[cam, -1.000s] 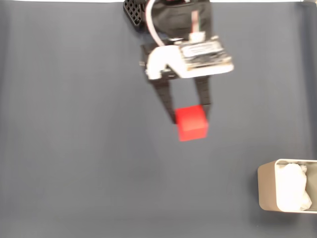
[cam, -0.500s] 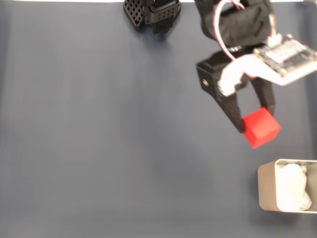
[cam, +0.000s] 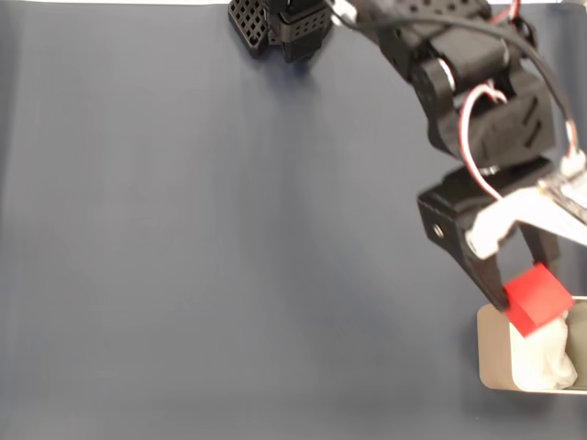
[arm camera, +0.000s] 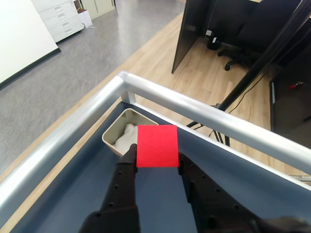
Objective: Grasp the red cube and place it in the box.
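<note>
End effector [cam: 532, 298]: black two-finger type, clamped on the cube [cam: 536, 298] and holding it off the table [cam: 202, 275]; carried from upper centre of the fixed view a second ago, through the right-hand middle, to the lower right now, the cube riding in the same grip throughout. Cube: now overlapping the upper left rim of the box [cam: 492, 353] in the fixed view, while in the wrist view it [arm camera: 156, 145] sits between the fingers [arm camera: 127, 160] with the box [arm camera: 112, 136] just ahead and left. Status, as judged: transport nearly complete, with a short advance over the padding [cam: 548, 353] and release outstanding.
</note>
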`<state>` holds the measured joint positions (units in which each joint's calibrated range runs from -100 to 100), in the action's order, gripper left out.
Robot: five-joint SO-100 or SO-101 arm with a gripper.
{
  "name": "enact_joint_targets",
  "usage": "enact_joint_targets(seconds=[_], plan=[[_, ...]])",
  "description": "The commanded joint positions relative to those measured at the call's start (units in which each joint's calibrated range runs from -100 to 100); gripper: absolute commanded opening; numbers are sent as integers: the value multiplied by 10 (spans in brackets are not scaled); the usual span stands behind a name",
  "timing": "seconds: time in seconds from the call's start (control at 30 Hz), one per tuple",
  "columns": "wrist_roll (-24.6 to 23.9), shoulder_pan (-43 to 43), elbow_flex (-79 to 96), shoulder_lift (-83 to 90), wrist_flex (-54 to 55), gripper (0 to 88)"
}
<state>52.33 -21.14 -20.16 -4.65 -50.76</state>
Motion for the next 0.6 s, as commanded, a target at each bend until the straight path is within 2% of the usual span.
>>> enact_joint_targets(seconds=[0.0, 0.27, 0.57], plan=[[9, -9, -93, -32, 16, 0], [13, -28, -183, -112, 16, 0], [16, -43, -206, -152, 17, 0]])
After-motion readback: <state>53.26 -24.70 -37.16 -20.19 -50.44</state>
